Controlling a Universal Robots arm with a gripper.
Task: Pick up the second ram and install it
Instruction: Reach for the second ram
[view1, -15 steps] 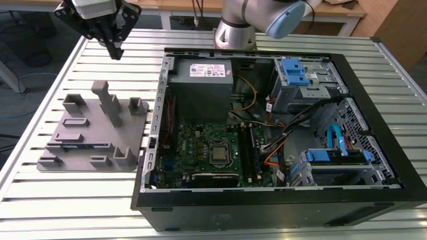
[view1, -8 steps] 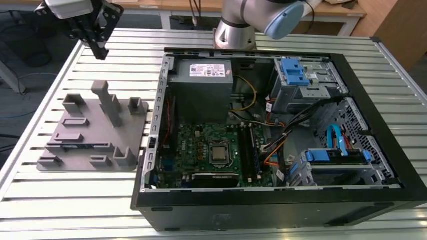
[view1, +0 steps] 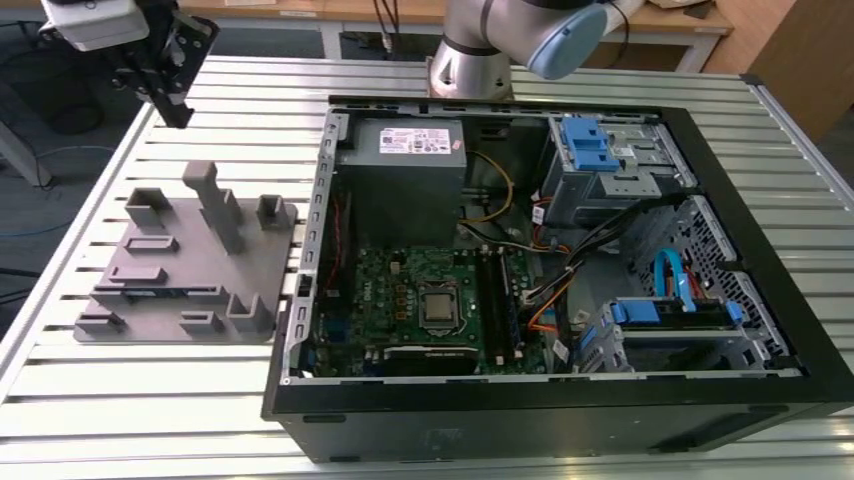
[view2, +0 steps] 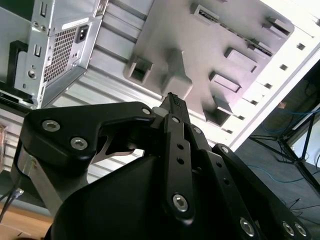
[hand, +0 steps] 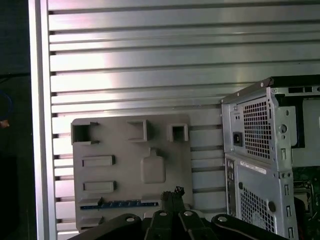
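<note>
The second ram (view1: 156, 294) stands on its long edge in a slot of the grey fixture block (view1: 160, 262) on the table, at the exterior view's left. In the first wrist view the second ram (hand: 120, 204) is a thin dark strip with bluish marks near the block's (hand: 130, 165) edge. My gripper (view1: 174, 115) hangs high above the table, past the block's far side, with its black fingers together and nothing between them. Its fingertips (hand: 172, 192) show in both wrist views (view2: 172, 100), pointing towards the block (view2: 210, 45).
An open computer case (view1: 300, 300) lies beside the block, with a green motherboard (view1: 400, 290), a power supply (view1: 400, 150), cables and blue drive brackets (view1: 587, 145) inside. The slatted aluminium table (view1: 134, 400) ends close to the block at the exterior view's left.
</note>
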